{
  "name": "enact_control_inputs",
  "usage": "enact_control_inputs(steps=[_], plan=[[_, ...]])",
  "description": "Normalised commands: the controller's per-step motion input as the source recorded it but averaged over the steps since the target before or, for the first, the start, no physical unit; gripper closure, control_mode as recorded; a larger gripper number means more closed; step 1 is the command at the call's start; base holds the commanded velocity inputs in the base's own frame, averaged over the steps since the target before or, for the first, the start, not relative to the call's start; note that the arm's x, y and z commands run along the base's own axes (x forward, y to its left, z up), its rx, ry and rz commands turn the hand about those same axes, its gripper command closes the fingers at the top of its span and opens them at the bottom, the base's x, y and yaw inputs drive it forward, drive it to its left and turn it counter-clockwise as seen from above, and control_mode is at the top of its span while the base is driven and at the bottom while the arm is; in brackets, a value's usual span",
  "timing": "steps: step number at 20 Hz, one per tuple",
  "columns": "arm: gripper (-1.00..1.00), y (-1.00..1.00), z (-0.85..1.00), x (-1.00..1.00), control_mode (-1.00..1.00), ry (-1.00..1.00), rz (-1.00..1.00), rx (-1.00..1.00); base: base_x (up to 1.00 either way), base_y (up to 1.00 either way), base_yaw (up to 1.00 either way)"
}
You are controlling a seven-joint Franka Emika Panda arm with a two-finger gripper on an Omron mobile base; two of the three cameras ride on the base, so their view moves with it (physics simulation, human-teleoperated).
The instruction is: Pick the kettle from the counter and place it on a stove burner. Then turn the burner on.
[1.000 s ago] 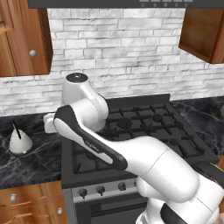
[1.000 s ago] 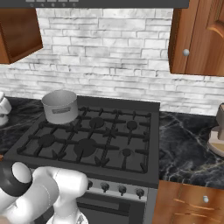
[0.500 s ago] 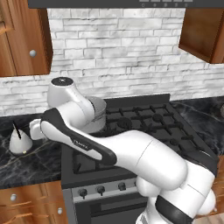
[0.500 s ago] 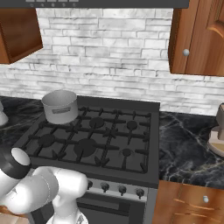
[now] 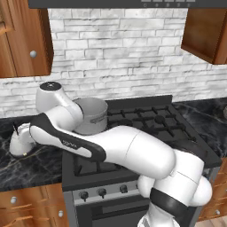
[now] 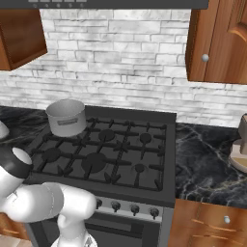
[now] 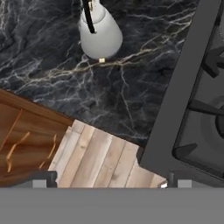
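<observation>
A small pale kettle (image 7: 99, 33) with a thin black loop handle stands upright on the black marble counter (image 7: 65, 74), left of the stove (image 7: 192, 105). The white arm (image 5: 111, 148) reaches left across the stove toward it. The pincer (image 7: 109, 180) is released, jaws wide apart, well short of the kettle.

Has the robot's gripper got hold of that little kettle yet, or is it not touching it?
Apart. In the hand view the kettle stands on the counter at the top, while the open gripper sits at the bottom, with bare marble between them.
</observation>
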Motion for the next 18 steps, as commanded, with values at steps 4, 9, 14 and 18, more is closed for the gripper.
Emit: enact_control_inputs(steps=[4,9,14,18], plan=[[-1.0,0.34,0.0,0.31,-1.0,0.0,0.0,0.0,0.0,0.0,0.0],[-1.0,0.19,0.0,0.33,-1.0,0.0,0.0,0.0,0.0,0.0,0.0],[-1.0,0.09,-0.02,0.26,-1.0,0.0,0.0,0.0,0.0,0.0,0.0],[-1.0,0.11,-0.05,0.25,-1.0,0.0,0.0,0.0,0.0,0.0,0.0]])
